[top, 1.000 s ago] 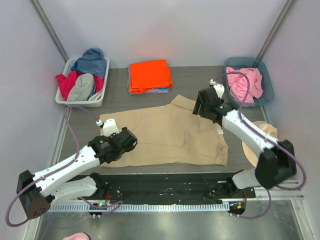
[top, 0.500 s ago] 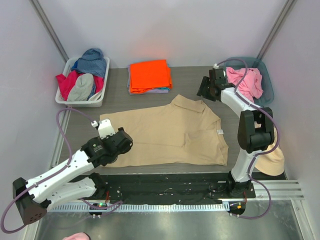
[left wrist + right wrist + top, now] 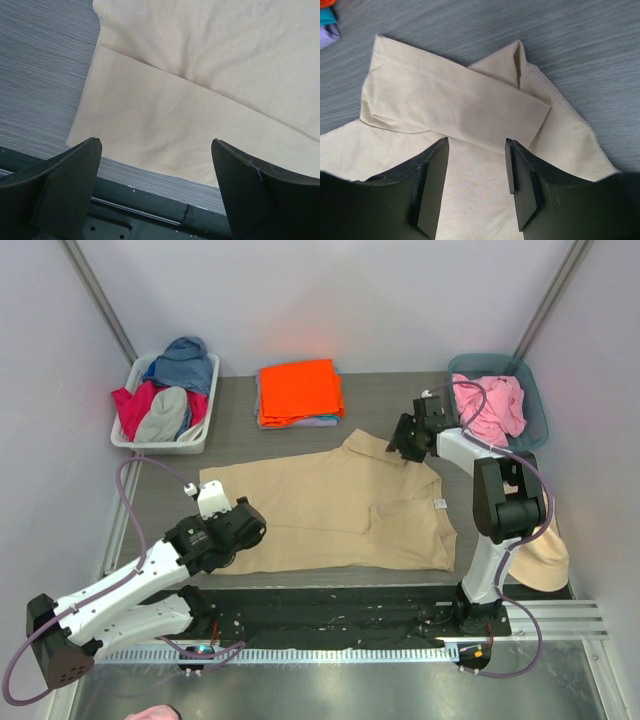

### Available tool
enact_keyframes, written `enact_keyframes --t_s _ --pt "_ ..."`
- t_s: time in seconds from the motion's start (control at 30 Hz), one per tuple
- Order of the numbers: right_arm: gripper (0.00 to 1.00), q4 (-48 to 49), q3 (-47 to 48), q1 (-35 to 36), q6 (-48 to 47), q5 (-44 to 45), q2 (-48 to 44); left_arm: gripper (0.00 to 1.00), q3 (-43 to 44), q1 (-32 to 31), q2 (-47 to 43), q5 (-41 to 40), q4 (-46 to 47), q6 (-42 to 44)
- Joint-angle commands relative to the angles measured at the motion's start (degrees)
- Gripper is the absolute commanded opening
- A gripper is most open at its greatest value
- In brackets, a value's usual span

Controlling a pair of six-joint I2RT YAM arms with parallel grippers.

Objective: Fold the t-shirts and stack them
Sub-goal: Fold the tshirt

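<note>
Grey wood-grain bench [image 3: 400, 400] inside a plain pale booth, with everything parked round the edges so the middle is free for folding. One tan collared t-shirt [image 3: 340, 510] is spread out flat in that middle patch, collar toward the right side, which I'd guess is on purpose so both arms can get at opposite ends. The left end effector [image 3: 157, 185] hangs over the shirt's near-left corner with its jaws about as wide as they go and nothing in them. The wrist view shows a doubled layer of cloth lying right below it, close to the bench edge. The right end effector [image 3: 475, 185] is over the far sleeve, jaws roughly half open, and you can see bare cloth between the fingers [image 3: 432, 185], so no grip there either. Looks to me like it's lining up on that folded sleeve for a pinch. At the far edge sits the finished stack, one orange t-shirt [image 3: 298, 390] on top with a bit of lavender [image 3: 325, 422] peeking out underneath. How many lavender ones there are I can't tell. One pink t-shirt [image 3: 490, 405] is bunched in the teal basket [image 3: 540, 430] far right, presumably waiting its turn. The white tray [image 3: 125, 435] far left holds a jumble of red, blue and grey clothes, too tangled to count. So that's two arms, two bins, one stack and one shirt on the go.
</note>
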Motion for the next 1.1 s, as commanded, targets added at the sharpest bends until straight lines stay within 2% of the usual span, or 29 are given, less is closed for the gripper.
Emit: enact_keyframes --t_s 0.0,1.07 --pt "0.56 2.9 -2.1 -0.4 2.3 0.3 -1.3 0.98 -0.5 -0.1 -1.0 -1.2 0.6 0.0" --pt "0.55 5.0 -2.4 -4.5 1.6 2.4 2.5 0.98 -1.0 -0.1 -2.5 -0.7 0.1 -0.2"
